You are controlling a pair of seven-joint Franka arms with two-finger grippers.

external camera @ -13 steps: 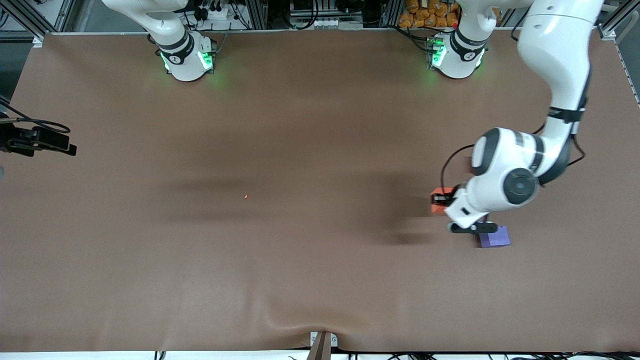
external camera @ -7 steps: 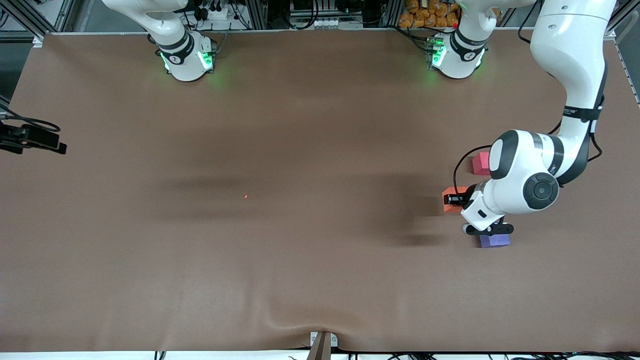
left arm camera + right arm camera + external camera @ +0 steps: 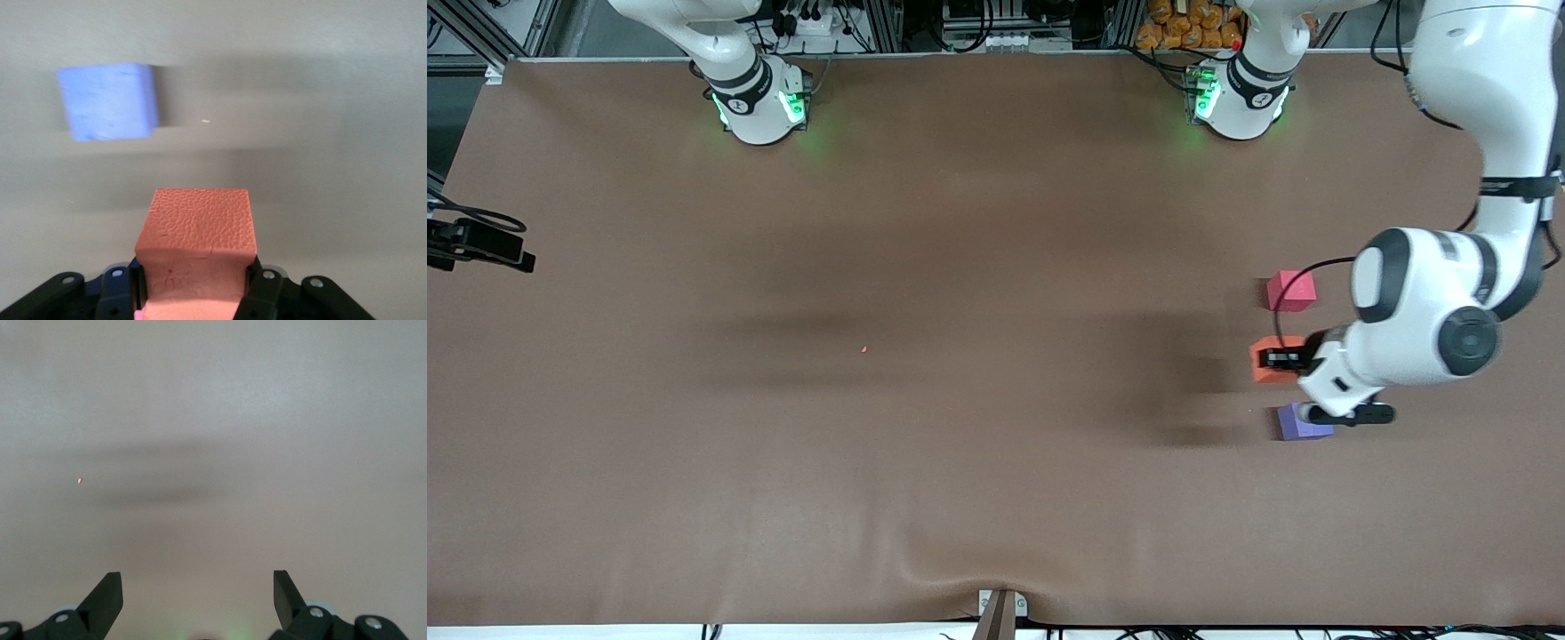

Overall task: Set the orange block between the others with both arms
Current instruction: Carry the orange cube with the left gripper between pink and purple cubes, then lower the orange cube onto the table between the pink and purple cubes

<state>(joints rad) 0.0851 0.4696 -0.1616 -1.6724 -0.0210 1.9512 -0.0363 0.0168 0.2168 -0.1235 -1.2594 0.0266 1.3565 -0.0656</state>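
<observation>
My left gripper is shut on the orange block, with its fingers pressed into two facing sides of the block. The block hangs low over the table, in the gap between the pinkish-red cube and the purple-blue cube, slightly toward the right arm's end from their line. In the left wrist view the purple-blue cube rests apart from the block. My right gripper is open and holds nothing, over bare table. Its black hand shows at the table's right-arm end.
The brown table mat has a wrinkle at its near edge by a bracket. A tiny red speck lies mid-table. The green-lit arm bases stand along the edge farthest from the front camera.
The left arm has carried the orange block toward the left arm's end, into the gap between the two cubes, and uncovered the pinkish-red one. The right hand has drifted slightly outward.
</observation>
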